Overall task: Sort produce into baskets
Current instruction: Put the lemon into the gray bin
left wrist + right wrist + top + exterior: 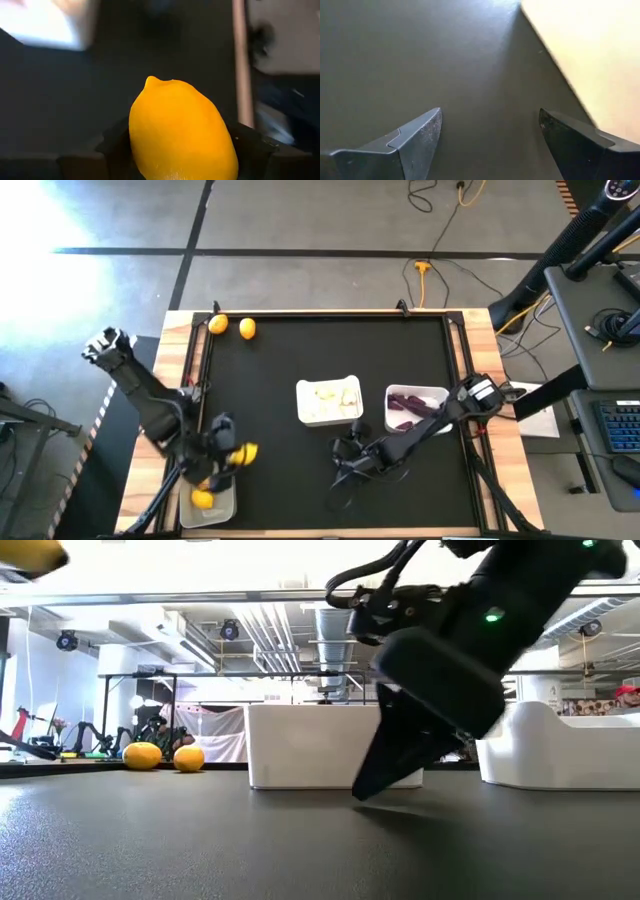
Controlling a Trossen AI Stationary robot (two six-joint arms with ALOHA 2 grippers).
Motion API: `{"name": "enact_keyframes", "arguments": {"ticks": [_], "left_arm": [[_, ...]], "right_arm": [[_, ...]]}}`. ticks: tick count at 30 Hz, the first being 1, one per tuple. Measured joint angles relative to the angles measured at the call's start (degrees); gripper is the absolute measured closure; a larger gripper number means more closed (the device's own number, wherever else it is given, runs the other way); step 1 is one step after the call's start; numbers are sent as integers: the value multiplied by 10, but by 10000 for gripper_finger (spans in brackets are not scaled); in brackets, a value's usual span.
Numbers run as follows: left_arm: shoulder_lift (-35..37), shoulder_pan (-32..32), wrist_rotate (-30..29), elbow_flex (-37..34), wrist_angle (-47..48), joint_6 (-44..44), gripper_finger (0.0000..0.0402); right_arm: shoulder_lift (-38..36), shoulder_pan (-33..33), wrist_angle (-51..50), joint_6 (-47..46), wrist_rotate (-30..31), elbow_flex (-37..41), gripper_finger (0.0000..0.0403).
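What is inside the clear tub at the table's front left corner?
The clear greyish rectangular tub holds one round yellow lemon. The left gripper, holding a second yellow lemon, hangs over its upper end and hides whatever lies beneath.

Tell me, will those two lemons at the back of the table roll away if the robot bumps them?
Probably. The two lemons look rounded and sit loose on the flat black table right beside its raised black frame. Their slightly pointed ends might make them wobble rather than roll straight. Their skin looks smooth, so they could slip too.

The high view looks straight down on the whole worktop (pixel 300 460). The low view looks level across it. Both show the two lemons (pixel 232 327) at the far edge. Each wrist view sits close above the worktop.
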State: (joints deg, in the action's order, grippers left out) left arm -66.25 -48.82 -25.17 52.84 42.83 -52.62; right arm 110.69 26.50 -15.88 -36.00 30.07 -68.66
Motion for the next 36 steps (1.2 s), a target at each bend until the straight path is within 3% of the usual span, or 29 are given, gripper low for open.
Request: {"name": "enact_keyframes", "arguments": {"ticks": [5, 11, 15, 19, 36], "left_arm": [[-24, -66, 84, 0, 12, -146, 169], [-67, -115, 102, 0, 88, -279, 169], [-97, -124, 144, -1, 131, -359, 168], [-123, -125, 204, -1, 145, -380, 168], [-186, -121, 261, 2, 176, -395, 168]], "right_arm": [[0, -10, 0, 2, -4, -1, 76], [0, -17, 4, 2, -5, -1, 76], [0, -18, 5, 1, -5, -1, 76], [0, -19, 11, 10, -5, -1, 76], [0, -29, 30, 76, -5, -1, 76]]}}
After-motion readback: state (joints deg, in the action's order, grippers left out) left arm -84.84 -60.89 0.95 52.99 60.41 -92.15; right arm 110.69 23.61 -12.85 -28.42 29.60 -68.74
